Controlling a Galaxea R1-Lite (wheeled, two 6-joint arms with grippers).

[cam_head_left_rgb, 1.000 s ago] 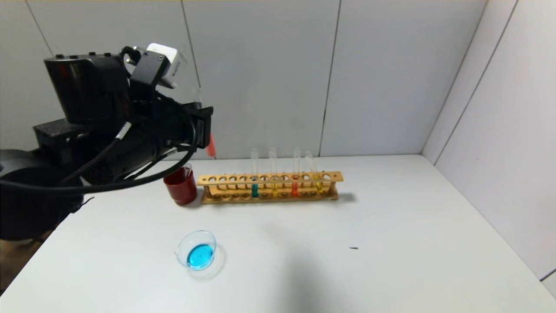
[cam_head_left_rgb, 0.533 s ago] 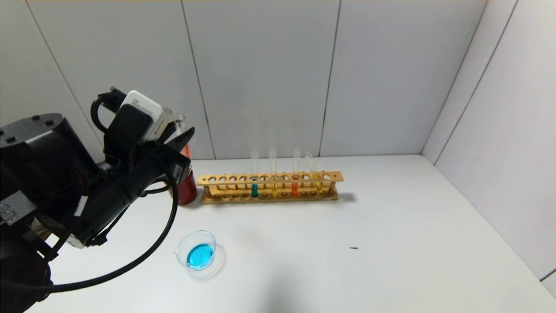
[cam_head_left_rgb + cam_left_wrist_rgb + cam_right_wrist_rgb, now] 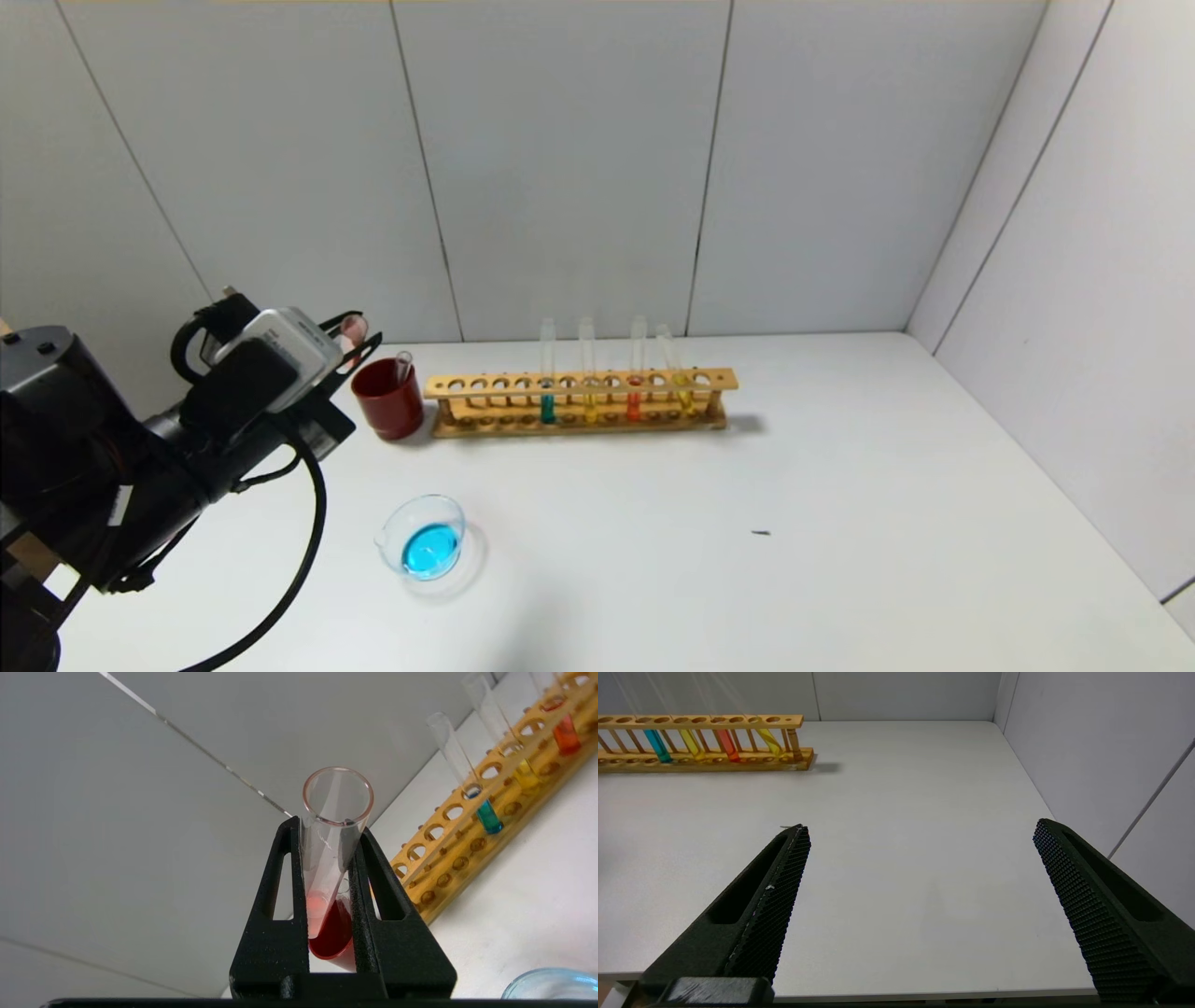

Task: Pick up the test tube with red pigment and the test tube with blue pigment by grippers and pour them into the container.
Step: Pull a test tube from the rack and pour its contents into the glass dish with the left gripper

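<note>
the left black two-fingered tool (image 3: 329, 868) grips the slim clear red-pigment test tube (image 3: 332, 868) beside the dark red cup (image 3: 388, 399); next, likely tipping it over the blue-filled low glass dish (image 3: 425, 539). the right tool (image 3: 920, 868), idle, gapes wide.

No text, label, brand, number or sign can be read anywhere. The small white-grey box (image 3: 280, 345) on the left arm bears dark marks, too small to make out. The tubes, the wooden rack (image 3: 579, 401), the red cup (image 3: 387, 401) and the glass dish (image 3: 425, 537) carry no lettering.
</note>
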